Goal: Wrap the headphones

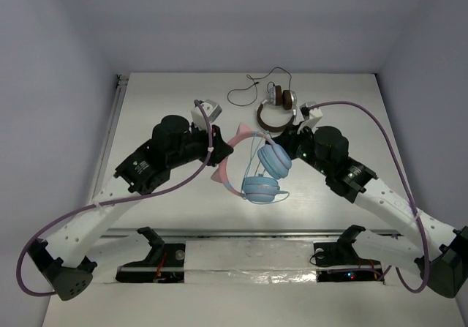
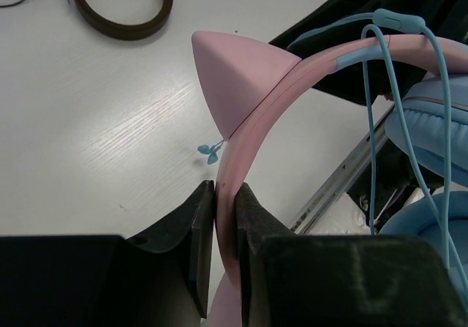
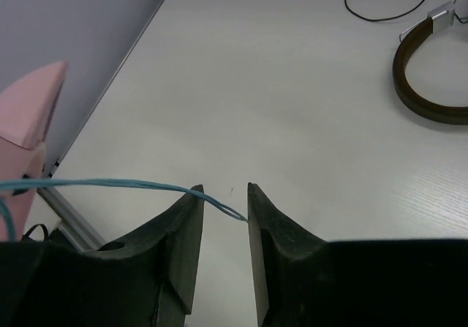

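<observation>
The headphones hang above the table, with light blue ear cups [image 1: 275, 160] and a pink headband [image 1: 227, 167] with cat ears. My left gripper [image 1: 219, 151] is shut on the headband; in the left wrist view the band [image 2: 248, 122] runs down between the closed fingers of the gripper [image 2: 224, 188]. The thin light blue cable [image 2: 376, 122] loops over the band. My right gripper [image 1: 292, 145] is open. In the right wrist view a loop of the cable [image 3: 110, 184] crosses the left finger and touches the right finger of the gripper [image 3: 224, 189].
Brown headphones [image 1: 278, 111] with a dark cable [image 1: 248, 89] lie at the back of the table; they also show in the right wrist view [image 3: 424, 85] and the left wrist view [image 2: 121, 12]. A metal rail [image 1: 248, 233] runs along the near edge.
</observation>
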### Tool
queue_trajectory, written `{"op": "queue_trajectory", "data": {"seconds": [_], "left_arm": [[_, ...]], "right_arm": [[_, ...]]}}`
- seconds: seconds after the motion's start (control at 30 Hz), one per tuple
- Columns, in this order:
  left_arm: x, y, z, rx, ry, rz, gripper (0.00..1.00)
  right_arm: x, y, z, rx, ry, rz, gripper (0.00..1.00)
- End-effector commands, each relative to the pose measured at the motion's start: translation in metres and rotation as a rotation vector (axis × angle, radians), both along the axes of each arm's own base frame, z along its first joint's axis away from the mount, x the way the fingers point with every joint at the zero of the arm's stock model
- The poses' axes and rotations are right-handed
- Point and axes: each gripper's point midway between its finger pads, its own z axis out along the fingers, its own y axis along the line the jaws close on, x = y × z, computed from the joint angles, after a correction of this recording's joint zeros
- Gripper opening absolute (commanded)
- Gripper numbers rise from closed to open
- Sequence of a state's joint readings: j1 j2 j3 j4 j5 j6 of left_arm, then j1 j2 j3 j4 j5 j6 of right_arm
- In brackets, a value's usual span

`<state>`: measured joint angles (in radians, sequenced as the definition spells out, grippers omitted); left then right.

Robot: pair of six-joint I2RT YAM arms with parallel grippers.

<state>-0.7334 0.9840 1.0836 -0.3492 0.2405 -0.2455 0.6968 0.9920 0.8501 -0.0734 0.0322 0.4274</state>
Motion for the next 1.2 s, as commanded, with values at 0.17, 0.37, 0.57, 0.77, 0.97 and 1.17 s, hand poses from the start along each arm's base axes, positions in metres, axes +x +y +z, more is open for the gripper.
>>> {"op": "queue_trajectory", "data": {"seconds": [0.17, 0.37, 0.57, 0.77, 0.97, 1.17], "left_arm": [[0.012, 0.003, 0.080, -0.131, -0.116, 0.078, 0.00], [0.012, -0.001, 0.100, -0.141, -0.120, 0.065, 0.00], [0.011, -0.005, 0.107, -0.150, -0.105, 0.054, 0.00], [0.011, -0.010, 0.109, -0.165, -0.081, 0.039, 0.00], [0.013, -0.013, 0.126, -0.188, -0.098, 0.040, 0.00], [0.012, -0.021, 0.150, -0.234, -0.132, -0.004, 0.00]], "right_arm": [[-0.002, 0.008, 0.014, 0.139, -0.096, 0.057, 0.51], [0.005, 0.006, -0.009, 0.167, -0.102, 0.040, 0.58], [0.016, -0.001, -0.013, 0.129, -0.135, -0.006, 0.59], [0.019, 0.012, -0.032, 0.105, -0.106, 0.046, 0.59], [0.010, 0.021, -0.048, 0.140, -0.071, 0.101, 0.50], [0.010, 0.018, -0.065, 0.131, -0.049, 0.086, 0.49]]}}
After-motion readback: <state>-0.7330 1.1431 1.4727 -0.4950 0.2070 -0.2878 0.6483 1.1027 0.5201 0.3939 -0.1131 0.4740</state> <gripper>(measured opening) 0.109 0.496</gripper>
